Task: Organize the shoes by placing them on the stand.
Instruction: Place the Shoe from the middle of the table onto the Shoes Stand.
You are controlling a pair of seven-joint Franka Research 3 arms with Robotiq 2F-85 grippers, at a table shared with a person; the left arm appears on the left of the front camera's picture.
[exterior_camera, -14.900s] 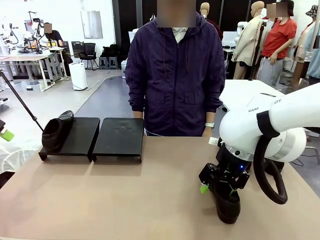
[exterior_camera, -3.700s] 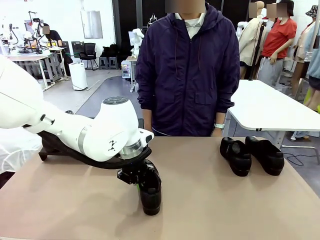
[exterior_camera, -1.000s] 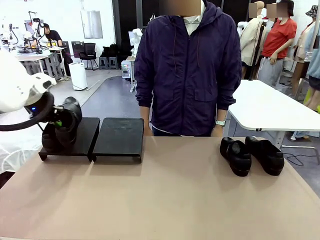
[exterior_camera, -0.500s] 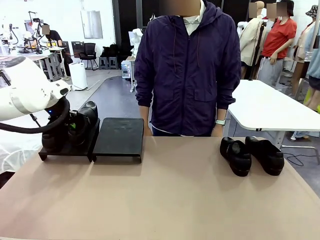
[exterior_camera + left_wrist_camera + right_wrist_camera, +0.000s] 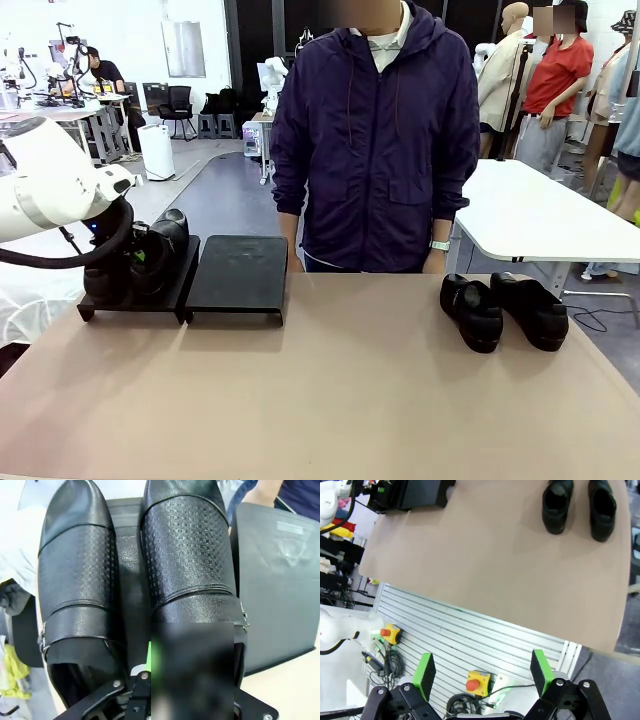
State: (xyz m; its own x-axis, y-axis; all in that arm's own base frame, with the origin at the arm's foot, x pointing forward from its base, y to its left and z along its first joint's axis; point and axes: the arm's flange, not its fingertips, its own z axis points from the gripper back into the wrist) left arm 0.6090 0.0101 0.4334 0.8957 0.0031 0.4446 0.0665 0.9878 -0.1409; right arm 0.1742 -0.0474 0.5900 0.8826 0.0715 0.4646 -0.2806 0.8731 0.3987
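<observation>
Two black shoes (image 5: pixel 105 275) (image 5: pixel 162 250) sit side by side on the left platform of the stand (image 5: pixel 178 285). My left gripper (image 5: pixel 140 248) is shut on the heel rim of the right-hand shoe (image 5: pixel 187 545), which rests beside the other shoe (image 5: pixel 75 565). The stand's right platform (image 5: pixel 240 272) is bare. Two more shoes (image 5: pixel 472 312) (image 5: pixel 530 308) lie on the table at the right. My right gripper (image 5: pixel 483 672) hangs open high over the table's near edge, holding nothing, with those two shoes (image 5: pixel 557 505) (image 5: pixel 601 507) far below.
A person in a dark purple jacket (image 5: pixel 375 140) stands at the table's far edge, hands down. The brown tabletop (image 5: pixel 330 390) spreads between the stand and the right-hand pair. Emergency-stop boxes (image 5: pixel 479 682) and cables lie below the near edge.
My left arm has carried the second shoe leftward from the table onto the left platform beside the first shoe. In the last half second it settled slightly. The right-hand pair has not moved.
</observation>
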